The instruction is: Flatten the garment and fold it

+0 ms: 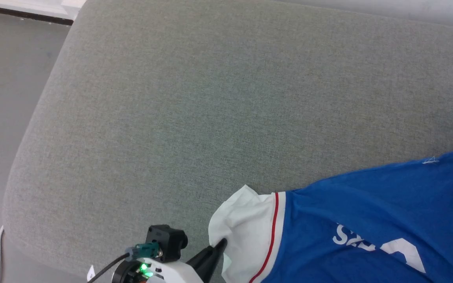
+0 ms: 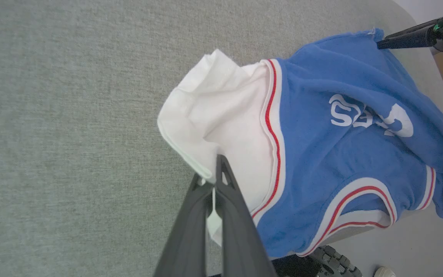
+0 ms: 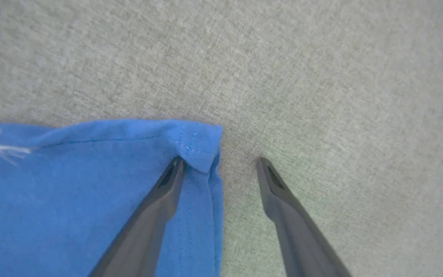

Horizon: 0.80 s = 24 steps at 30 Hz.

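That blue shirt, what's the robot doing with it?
The robot has a blue shirt on a grey cushion, to flatten and fold. Its left gripper is pinching the edge of the white sleeve. Its right gripper is open, one finger on each side of the shirt's bottom corner. The shirt is crumpled, not flat yet.

The head view looks down from above on the grey cushion (image 1: 171, 98). The left wrist view faces the garment (image 2: 340, 161) from near; both share its white sleeve (image 2: 225, 123). The right wrist view is closest, at the hem (image 3: 202, 142).
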Motion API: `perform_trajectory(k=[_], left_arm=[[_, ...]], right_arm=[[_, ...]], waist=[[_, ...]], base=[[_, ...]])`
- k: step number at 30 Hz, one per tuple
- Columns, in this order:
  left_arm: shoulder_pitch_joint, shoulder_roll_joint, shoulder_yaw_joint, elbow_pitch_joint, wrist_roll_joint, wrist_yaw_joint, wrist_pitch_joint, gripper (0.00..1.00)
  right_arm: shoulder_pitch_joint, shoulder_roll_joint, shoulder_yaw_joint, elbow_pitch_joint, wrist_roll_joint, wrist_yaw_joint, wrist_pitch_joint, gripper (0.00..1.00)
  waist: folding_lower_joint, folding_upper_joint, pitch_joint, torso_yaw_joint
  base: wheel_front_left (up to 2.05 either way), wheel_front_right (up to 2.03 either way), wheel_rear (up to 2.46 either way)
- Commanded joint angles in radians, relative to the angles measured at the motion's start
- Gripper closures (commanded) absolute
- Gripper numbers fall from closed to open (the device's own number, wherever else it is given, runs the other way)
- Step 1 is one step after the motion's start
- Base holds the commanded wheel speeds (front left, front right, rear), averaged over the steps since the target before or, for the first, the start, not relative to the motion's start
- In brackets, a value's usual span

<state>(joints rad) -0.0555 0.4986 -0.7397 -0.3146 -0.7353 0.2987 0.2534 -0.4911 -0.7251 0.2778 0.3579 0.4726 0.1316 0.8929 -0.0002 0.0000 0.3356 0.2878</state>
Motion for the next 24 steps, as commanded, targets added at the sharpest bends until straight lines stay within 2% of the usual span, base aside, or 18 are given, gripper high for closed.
perform_trajectory(k=[1, 4, 12, 17, 20, 24], left_arm=[[-0.023, -0.007, -0.002, 0.004, 0.006, -0.011, -0.006, 1.0], [-0.027, -0.009, 0.001, 0.01, 0.003, -0.012, -0.009, 1.0], [-0.041, 0.015, 0.038, 0.002, 0.001, -0.015, -0.031, 1.0], [-0.077, 0.053, 0.106, -0.026, 0.022, -0.005, -0.076, 1.0], [-0.122, 0.087, 0.146, -0.063, 0.059, -0.016, -0.116, 1.0], [-0.181, 0.113, 0.225, -0.101, 0.083, -0.006, -0.171, 1.0]], right_arm=[[0.05, 0.031, 0.051, 0.053, 0.016, -0.001, 0.006, 1.0], [0.043, 0.027, 0.076, 0.062, 0.038, -0.001, -0.03, 1.0], [-0.055, 0.023, 0.069, 0.055, 0.063, -0.001, -0.228, 1.0], [-0.099, 0.009, 0.037, 0.014, 0.094, -0.001, -0.327, 1.0], [-0.111, -0.009, 0.017, -0.032, 0.108, -0.001, -0.372, 1.0], [-0.123, -0.025, -0.024, -0.108, 0.109, -0.001, -0.435, 1.0]], waist=[[0.0002, 0.0, 0.002, 0.004], [0.0002, 0.0, -0.006, 0.0], [0.0002, 0.0, -0.084, -0.061], [0.0002, 0.0, -0.153, -0.116], [0.0002, 0.0, -0.19, -0.147], [0.0002, 0.0, -0.233, -0.191]], base=[[0.0, 0.0, 0.0], [0.0, 0.0, 0.0], [0.0, 0.0, 0.0], [0.0, 0.0, 0.0], [0.0, 0.0, 0.0], [0.0, 0.0, 0.0]])
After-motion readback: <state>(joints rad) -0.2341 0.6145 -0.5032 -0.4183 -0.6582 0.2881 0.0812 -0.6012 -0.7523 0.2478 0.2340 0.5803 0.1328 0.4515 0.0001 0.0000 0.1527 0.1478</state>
